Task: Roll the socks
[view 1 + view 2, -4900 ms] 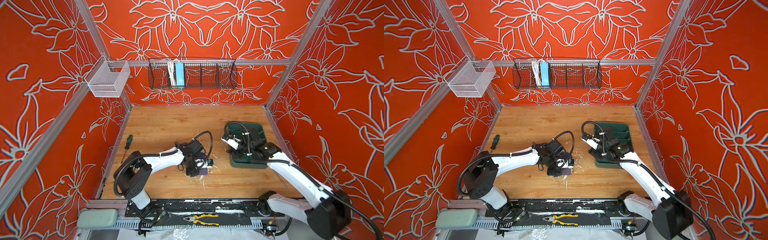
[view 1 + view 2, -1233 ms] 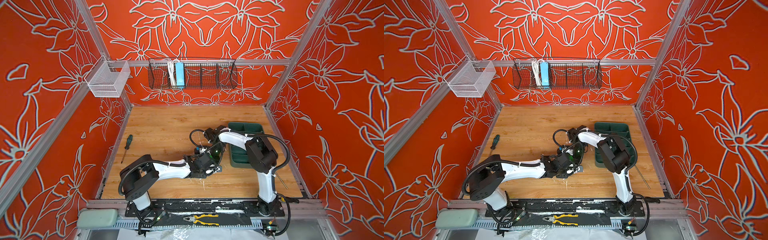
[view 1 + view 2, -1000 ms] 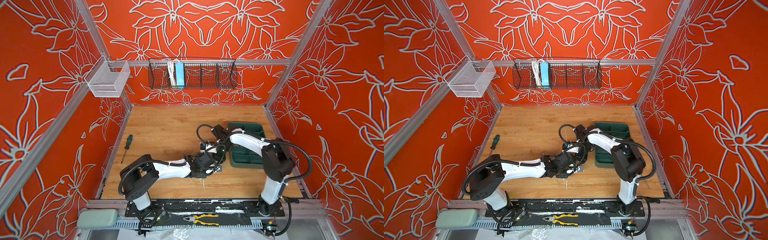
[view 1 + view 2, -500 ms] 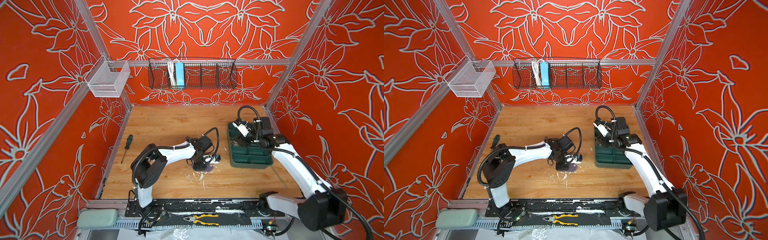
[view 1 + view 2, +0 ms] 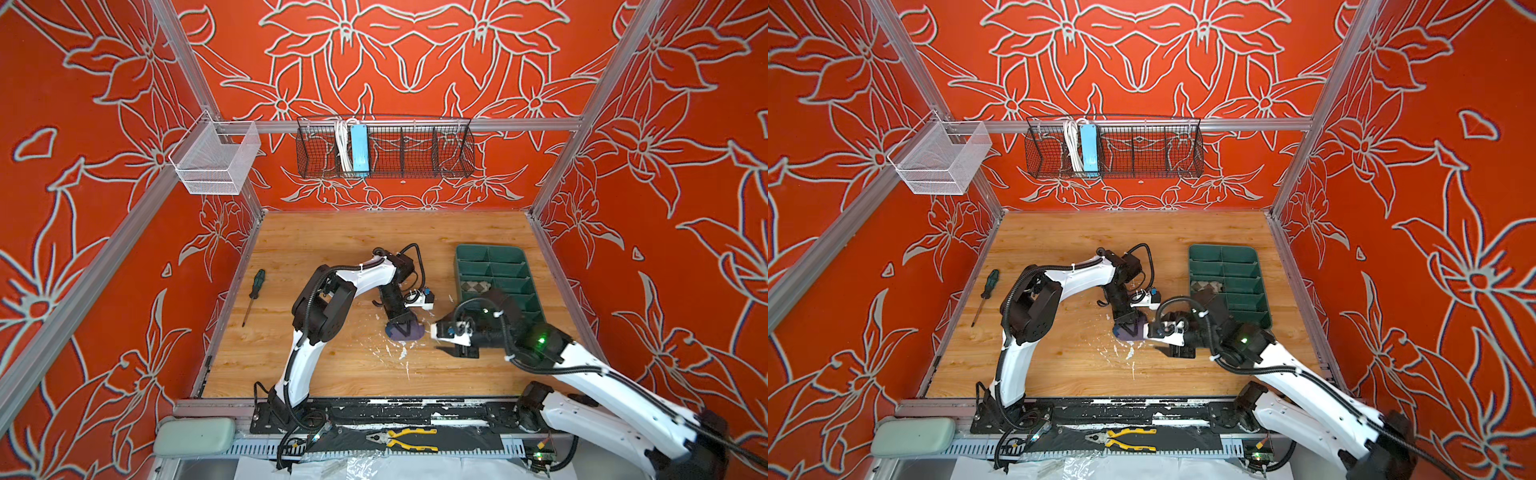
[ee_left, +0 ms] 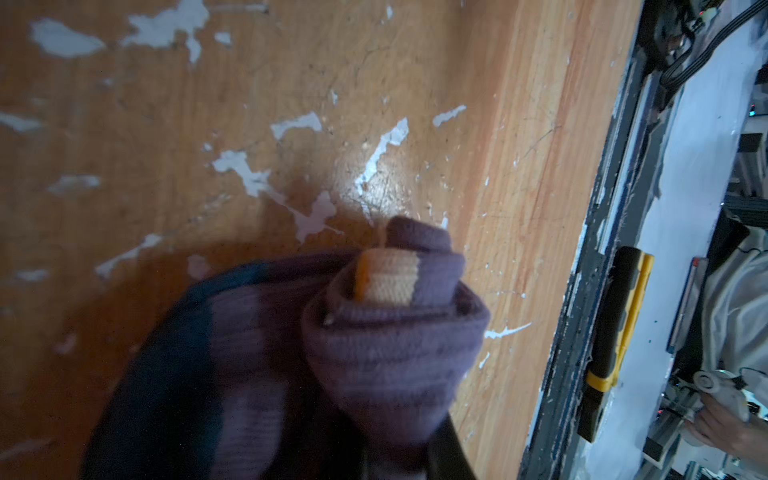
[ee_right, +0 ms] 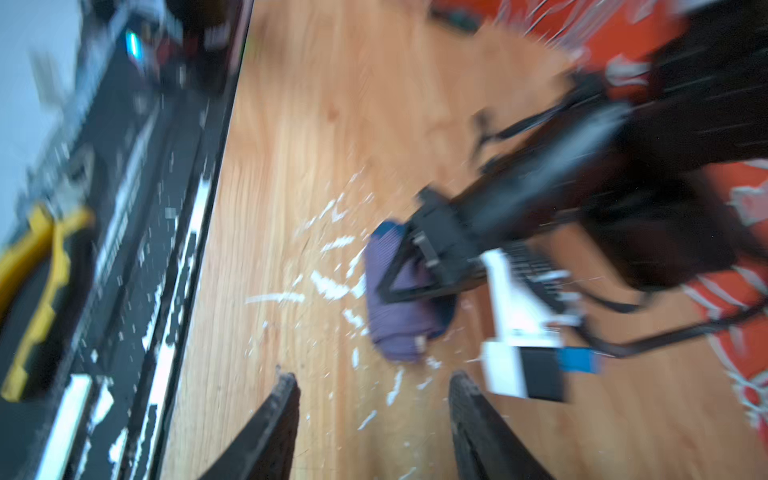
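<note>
The left gripper (image 5: 401, 323) clamps the rolled purple sock (image 6: 390, 353), fingertips hidden by fabric; the right gripper (image 7: 374, 399), blurred, stands open nearby.

Top views: bright, evenly lit, sharp; walls (image 5: 83, 249) bow toward the edges. Left wrist: dim, sock (image 6: 390, 353) at left claw (image 5: 402, 325) shadowed and soft; glare on table (image 6: 374, 195) just beyond. Right wrist: motion blur everywhere ahead of right claw (image 7: 374, 378); its fingers (image 7: 274, 428) sharper.

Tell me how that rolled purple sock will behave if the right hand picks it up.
Soft ribbed knit, so the purple sock will likely squash rather than slip. The roll's outer layer looks untucked, so it may unwind once the left hand releases.
</note>
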